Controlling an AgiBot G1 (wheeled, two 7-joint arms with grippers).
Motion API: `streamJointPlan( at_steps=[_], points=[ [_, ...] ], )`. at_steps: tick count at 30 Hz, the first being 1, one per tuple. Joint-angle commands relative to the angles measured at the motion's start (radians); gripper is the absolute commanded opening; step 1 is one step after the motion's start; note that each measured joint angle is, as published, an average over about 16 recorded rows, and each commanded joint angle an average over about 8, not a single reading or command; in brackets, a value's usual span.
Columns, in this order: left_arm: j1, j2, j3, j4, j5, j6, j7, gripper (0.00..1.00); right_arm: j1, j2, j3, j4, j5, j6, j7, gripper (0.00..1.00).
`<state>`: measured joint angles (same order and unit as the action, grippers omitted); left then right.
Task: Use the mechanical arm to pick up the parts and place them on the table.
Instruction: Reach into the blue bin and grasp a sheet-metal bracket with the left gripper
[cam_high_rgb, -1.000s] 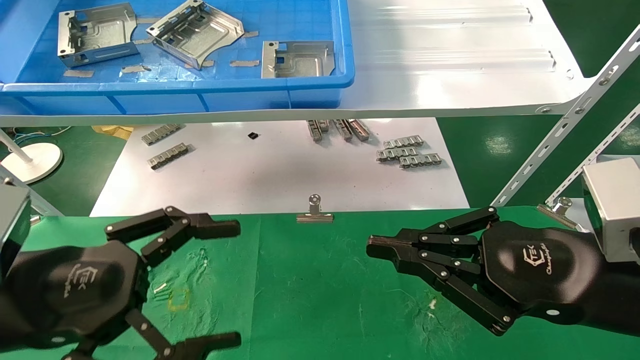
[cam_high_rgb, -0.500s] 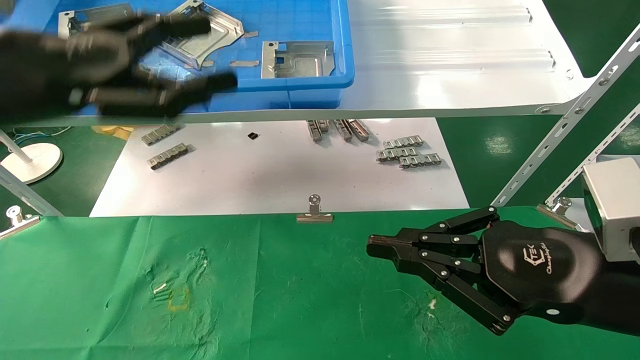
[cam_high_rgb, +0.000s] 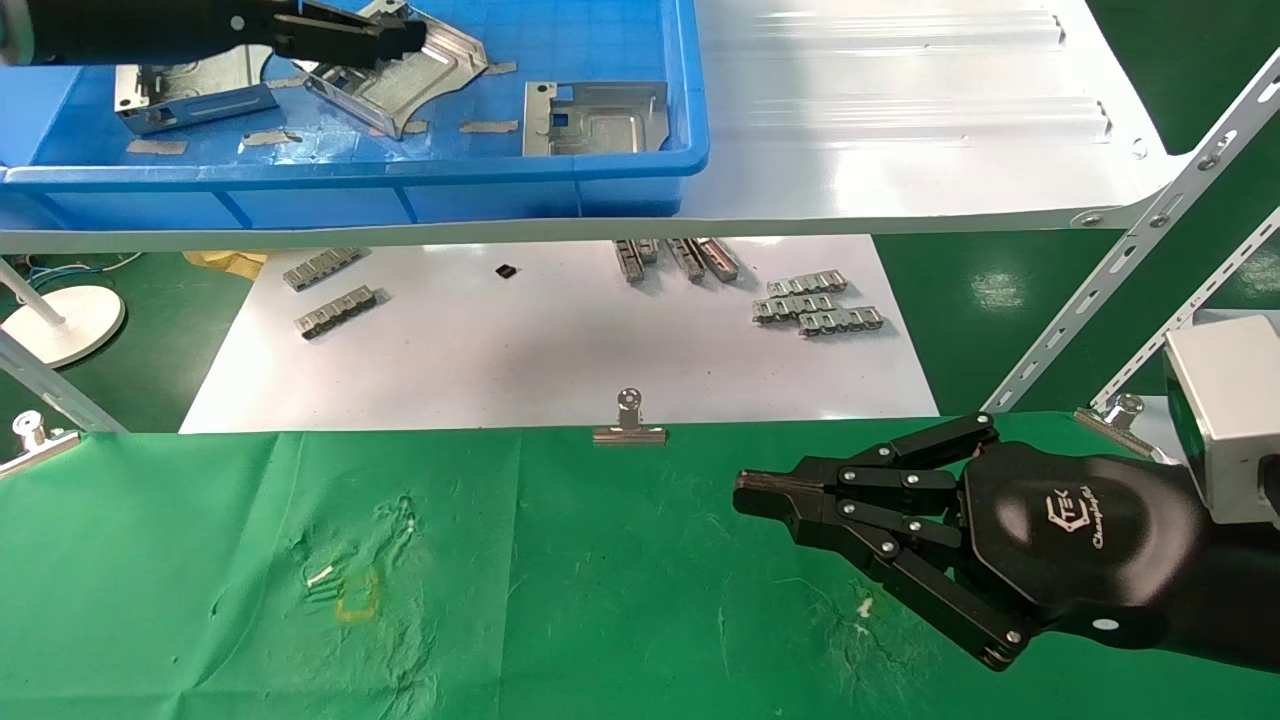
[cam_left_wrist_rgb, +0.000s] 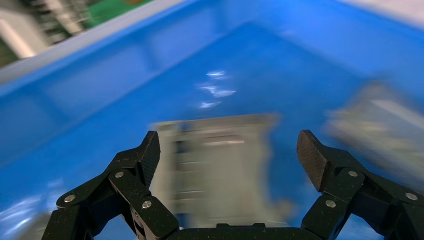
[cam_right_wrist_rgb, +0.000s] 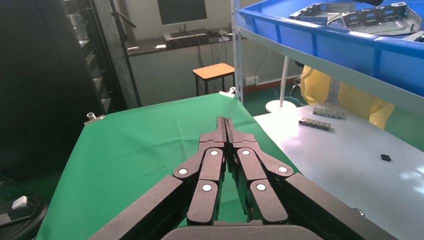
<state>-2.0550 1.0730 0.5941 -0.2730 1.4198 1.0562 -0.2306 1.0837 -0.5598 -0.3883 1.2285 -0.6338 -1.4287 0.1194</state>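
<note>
Left gripper (cam_left_wrist_rgb: 227, 160) hangs inside the tray (cam_high_rgb: 640, 165), fingers spread wide over one part (cam_left_wrist_rgb: 215, 165) — gripping nothing. Two more parts (cam_high_rgb: 595, 118) lie in the tray. Right gripper (cam_high_rgb: 760, 497) rests over the table (cam_high_rgb: 560, 590) below the tray — fingers pressed together.

Left gripper (cam_high_rgb: 400, 38) reaches in from the upper left of the head view, arm stretched nearly level, black fingers pointing toward the robot's right. In the left wrist view the left gripper (cam_left_wrist_rgb: 227, 160) has jaws spread wide, the two fingertip pads (cam_left_wrist_rgb: 311, 159) well apart, nothing between them touching. Right gripper (cam_high_rgb: 748, 494) sits low on the robot's right, glossy palm with logo facing up, silver-grey wrist block behind it. Its fingers (cam_right_wrist_rgb: 225, 131) are pressed together to a point, holding nothing.
</note>
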Motion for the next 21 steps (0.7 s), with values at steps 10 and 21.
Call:
streamJointPlan(
  at_steps=[10, 21],
  points=[
    [-0.066, 0.105, 0.046, 0.200, 0.093, -0.222, 0.043, 0.00, 0.000, 0.000, 0.000, 0.000, 0.000, 0.000, 0.000, 0.00],
    [-0.095, 0.111, 0.065, 0.243, 0.120, -0.187, 0.077, 0.00, 0.000, 0.000, 0.000, 0.000, 0.000, 0.000, 0.000, 0.00]
  ],
)
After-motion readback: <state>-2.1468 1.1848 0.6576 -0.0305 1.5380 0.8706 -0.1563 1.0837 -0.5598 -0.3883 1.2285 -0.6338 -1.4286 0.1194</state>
